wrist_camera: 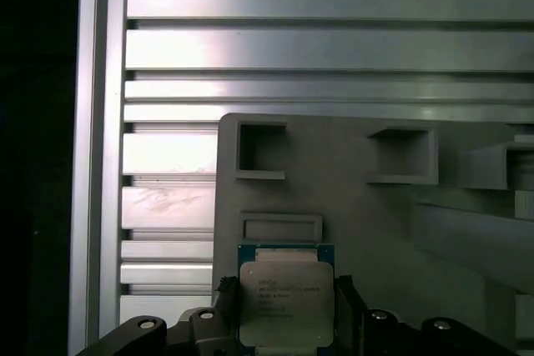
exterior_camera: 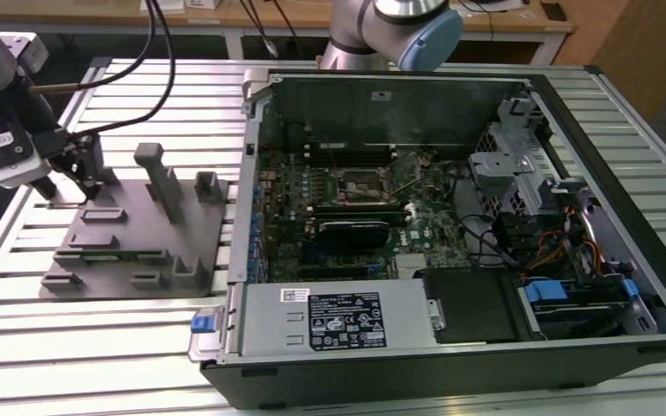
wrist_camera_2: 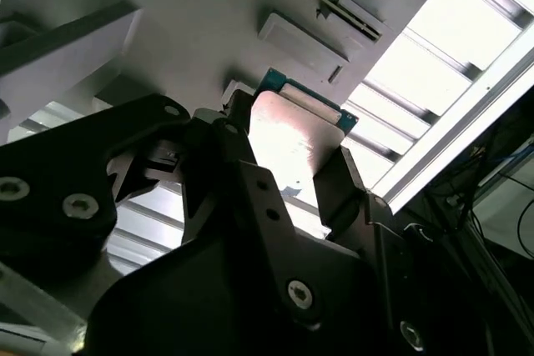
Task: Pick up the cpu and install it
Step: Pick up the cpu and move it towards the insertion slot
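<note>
- My end effector [exterior_camera: 67, 180] hangs low over the grey fixture tray [exterior_camera: 148, 251], at the exterior view's left end of the slatted bench [exterior_camera: 136, 91].
- In both wrist views the cpu [wrist_camera: 286, 302] sits directly between my fingers [wrist_camera: 224, 296], silver top facing the camera and green rim showing at the far edge.
- One finger lies against each of two opposite sides of the cpu. I judge the end effector to be clamped on it, as no gap shows on either side.
- The cpu is nearly square. Its slightly longer side seems to run along the fingers, away from the wrist.
- It lies just beside a shallow rectangular pocket [wrist_camera: 281, 228] of the tray. Whether it rests on the tray or is held just clear of it I cannot tell.
- The relation that matters for the install is that the socket [exterior_camera: 362, 183] lies well apart from my end effector, toward the exterior view's right. It sits on the board inside the open computer case [exterior_camera: 610, 173], with the case wall between us.
- By count there is one cpu, one end effector with two fingers, one fixture tray, one open case and one dark socket with a metal frame.
</note>
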